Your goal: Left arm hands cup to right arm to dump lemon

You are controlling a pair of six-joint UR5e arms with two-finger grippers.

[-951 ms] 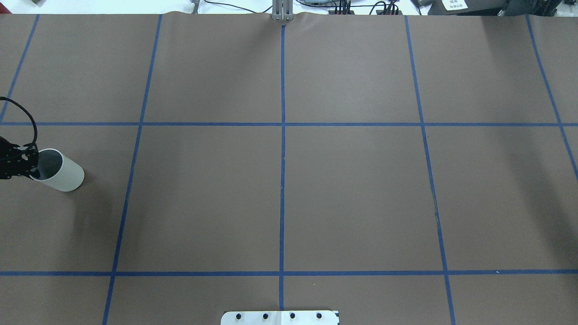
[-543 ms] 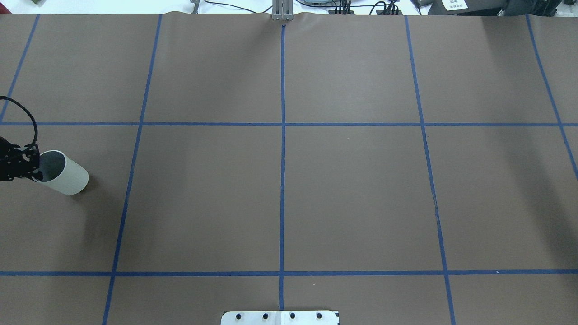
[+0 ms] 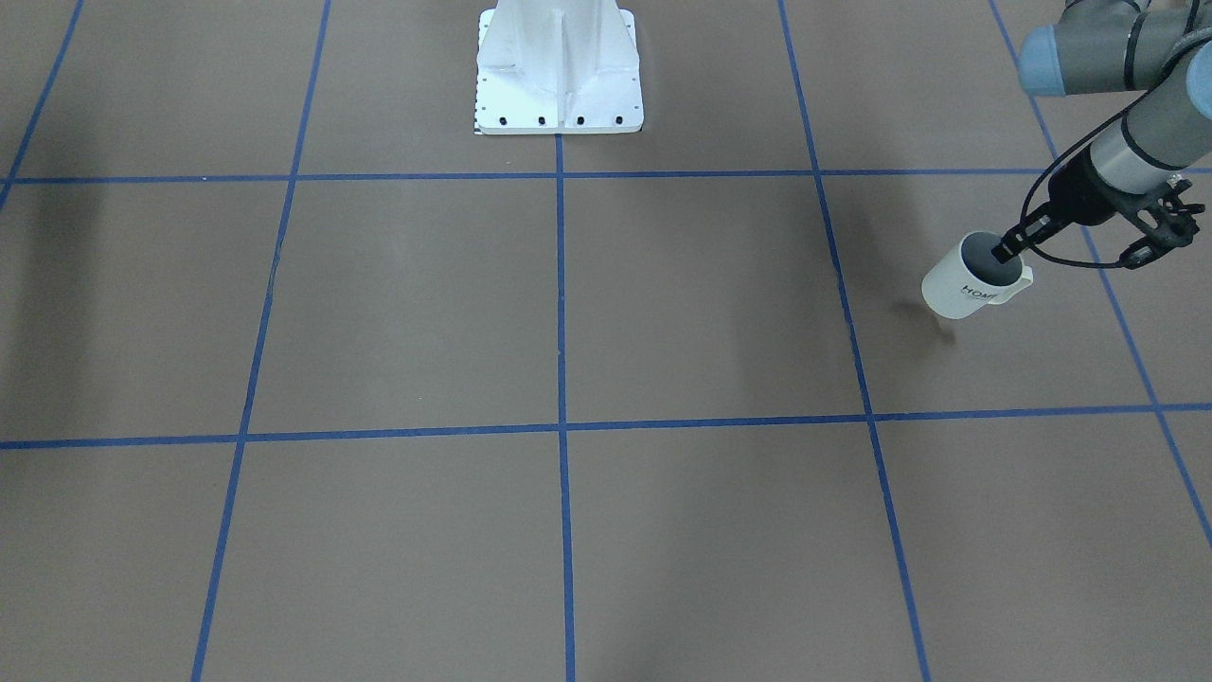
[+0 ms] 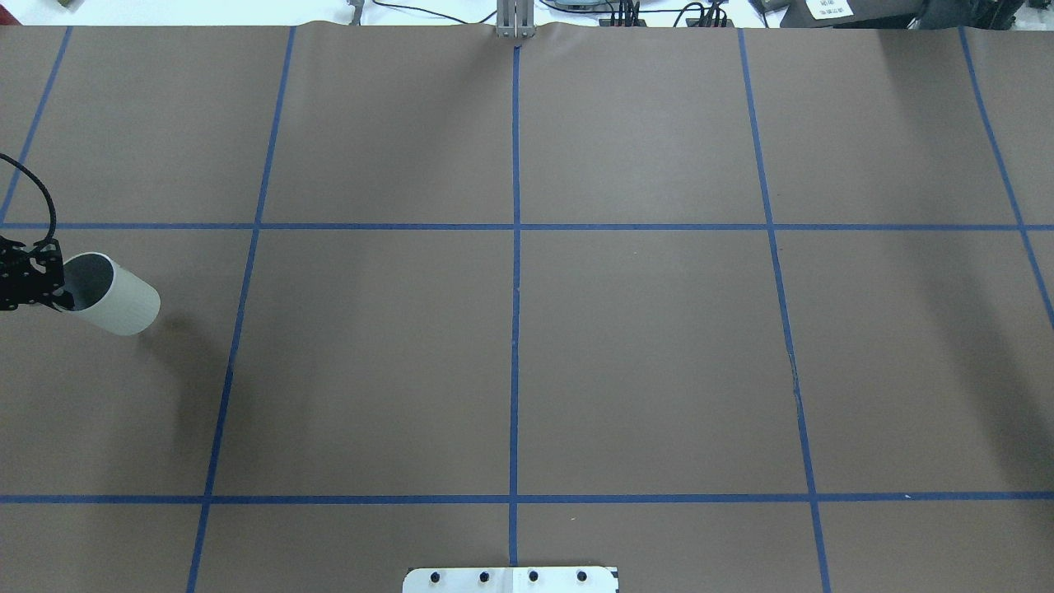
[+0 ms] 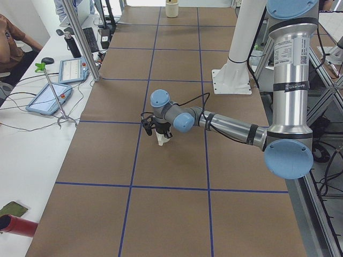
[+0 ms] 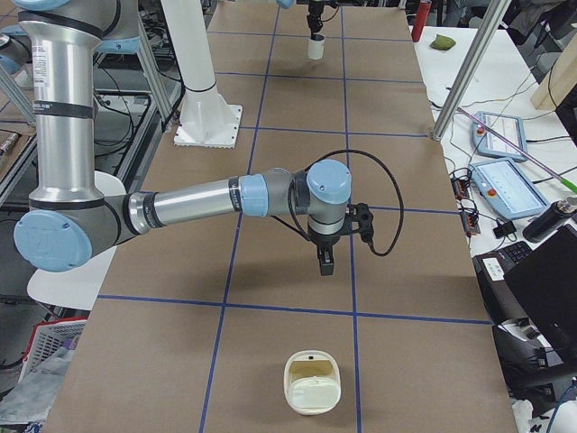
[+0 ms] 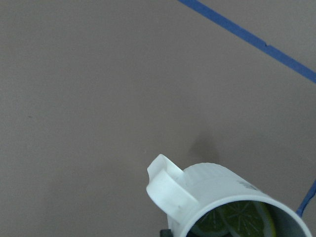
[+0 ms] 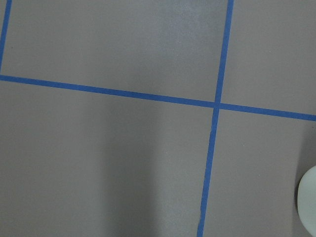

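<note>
Exterior right view, nearest first: a white dish [image 6: 313, 383] sits on the brown table [image 6: 270, 361] close to its right-end edge, roughly midway across. Just beyond it the right arm [image 6: 189, 203] reaches out from the robot-side edge. The right gripper [image 6: 325, 262] hangs fingers-down above the paper, apart from the dish. Whether its fingers are spread or pressed together cannot be told from here. The right wrist camera shows blue-taped paper and a sliver of the dish at its side.

Farther on, a white mounting post [image 6: 207, 117] stands by the robot-side edge.

Farthest, toward the table's left end, the left arm [image 3: 1136, 142] holds the cup [image 3: 961, 292]. The left gripper [image 3: 1004, 252] pinches the rim near the handle, with one finger down inside the grey interior. The cup is mouth-up with its "HOME" lettering toward the operators' edge. It seems to hang clear of the paper, its shadow lying a little apart. The lemon [image 7: 237, 219], in slices, lies inside it.
</note>
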